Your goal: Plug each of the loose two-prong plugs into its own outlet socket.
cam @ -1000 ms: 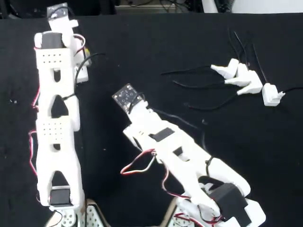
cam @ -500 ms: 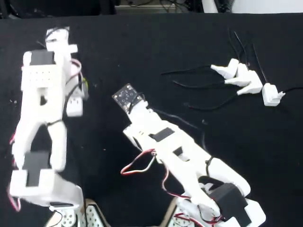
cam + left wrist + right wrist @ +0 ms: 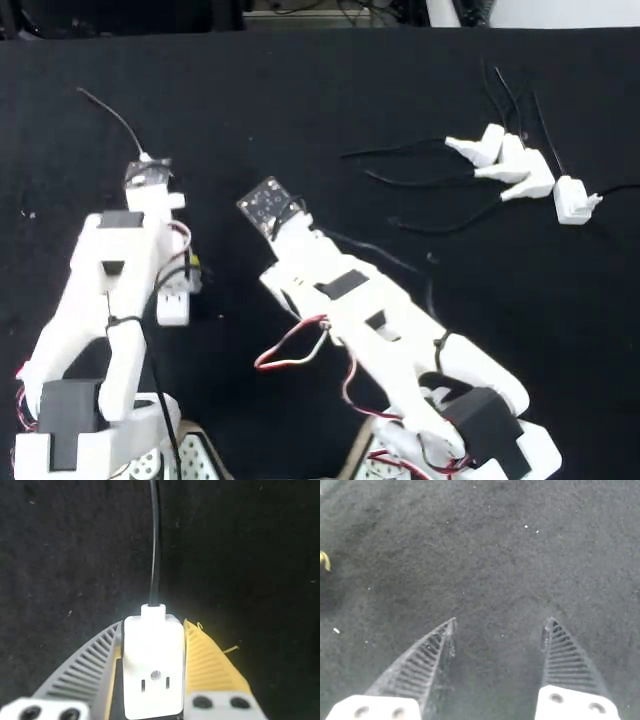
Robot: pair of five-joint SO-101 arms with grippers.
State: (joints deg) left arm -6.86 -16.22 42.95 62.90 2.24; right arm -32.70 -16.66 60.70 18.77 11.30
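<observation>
the left end effector [image 3: 152, 626] pinches the outlet socket [image 3: 152, 675] by its flat sides; it looks light, rigid and slick. the right end effector [image 3: 501, 622] hangs spread and empty. the joined plugs [image 3: 505, 160] lie well apart from the outlet socket; each is probably best gripped by its body, not its cord.

Black cloth tabletop [image 3: 300, 100] — white patch [image 3: 570, 10] beyond it.

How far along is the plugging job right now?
The white plugs bunched at the cloth's right side look plugged in already. In hand: the left gripper is shut on a white outlet socket, its slots empty, its black cord trailing off. The right gripper hangs open over the black cloth. Left to do: the held socket apparently still needs its plug.
</observation>
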